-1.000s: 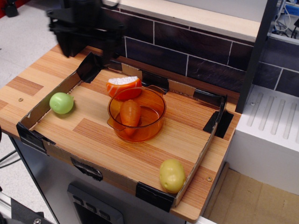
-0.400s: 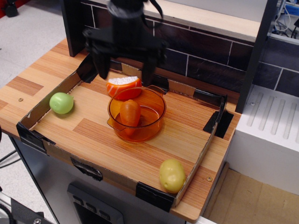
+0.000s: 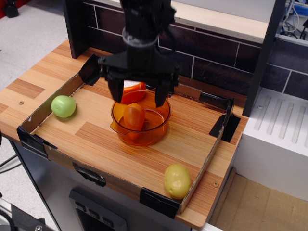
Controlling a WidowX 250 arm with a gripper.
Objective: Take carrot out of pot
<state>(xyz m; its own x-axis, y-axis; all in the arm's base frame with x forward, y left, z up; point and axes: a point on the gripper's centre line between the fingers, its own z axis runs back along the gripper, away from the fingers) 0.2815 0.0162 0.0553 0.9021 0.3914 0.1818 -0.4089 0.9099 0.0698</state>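
My gripper (image 3: 138, 96) hangs right above the pot (image 3: 142, 127), fingers spread wide and empty. The carrot (image 3: 134, 117) sits inside that translucent orange pot, a smooth, stubby, plain-orange oval leaning toward the left wall. Behind my fingers peeks the orange wedge (image 3: 133, 91). Green ball (image 3: 63, 106) far left, yellow potato (image 3: 177, 181) near the front corner.

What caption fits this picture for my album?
Open gripper hovers above the carrot inside the orange pot.
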